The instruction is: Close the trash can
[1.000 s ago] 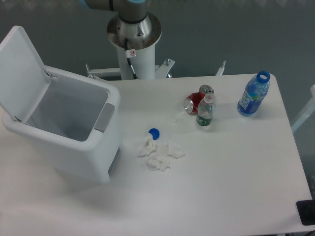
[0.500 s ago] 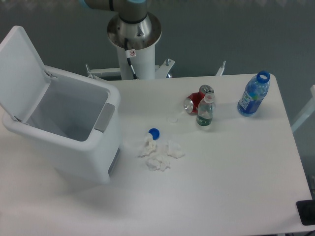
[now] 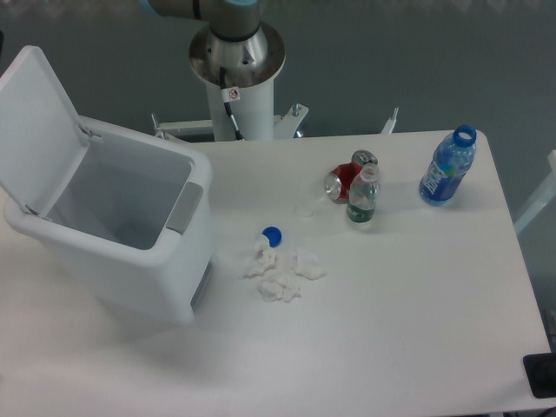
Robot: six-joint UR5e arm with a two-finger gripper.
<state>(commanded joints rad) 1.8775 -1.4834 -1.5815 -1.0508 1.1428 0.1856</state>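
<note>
Camera view, fixed, looking down on a white rectangular table (image 3: pixel 391 347). The large white plastic trash can (image 3: pixel 130 261) with rounded corners stands on the left part of the table, turned at an angle. Its flat white hinged lid (image 3: pixel 39 122) is swung up and back, leaning to the upper left, so the bin is open and its inside shows pale grey. A grey push tab (image 3: pixel 184 208) sits on the front rim, facing right.

Right of the can, near the table's middle, a crumpled white tissue pile (image 3: pixel 282 274) lies flat, with a small blue bottle cap (image 3: pixel 272 234) touching its upper edge. Further right, a red metal drink can (image 3: pixel 343 181) lies on its side, and a small clear plastic bottle with a green label (image 3: pixel 362 200) stands upright just beside it. A blue plastic bottle with an open neck (image 3: pixel 447 169) stands near the right edge, well apart from the trash can.

The white and silver robot arm base column (image 3: pixel 236 78) rises behind the table's far edge. The claw is out of frame, so its state cannot be seen.
</note>
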